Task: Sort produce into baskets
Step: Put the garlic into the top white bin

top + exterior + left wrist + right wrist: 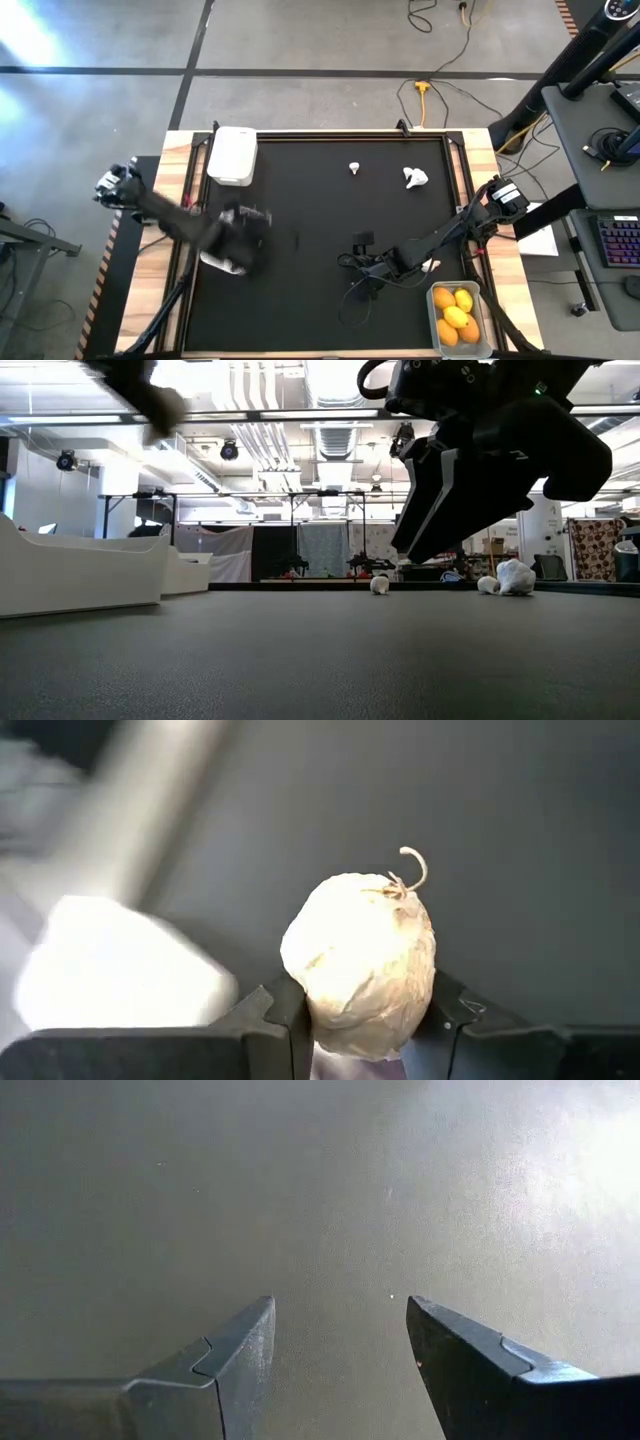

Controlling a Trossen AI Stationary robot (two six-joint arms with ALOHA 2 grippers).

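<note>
Baskets come first: a white tub (232, 155) at the mat's (320, 190) far left and a clear one (459, 318) with yellow fruit (456, 316) near right. Left gripper (365, 1020) clamps a garlic bulb (362, 965) across its belly above the mat's left side; the bulb looks light, papery and crushable, so a gentle mid-body hold suits. Right gripper (340, 1350) hangs open, empty, mid-mat, with two bulbs (354, 167) (415, 177) far off.

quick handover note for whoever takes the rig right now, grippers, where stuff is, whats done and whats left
Left gripper: fingers shut on a garlic bulb, at the mat's left side beside a white basket.
Right gripper: fingers open, empty, over bare mat right of centre.
Done: yellow and orange fruits sit in the clear basket at the near right corner.
Left: two garlic bulbs, one and another, lie on the mat's far side. A second white basket stands at the far left corner; its contents cannot be seen.
</note>
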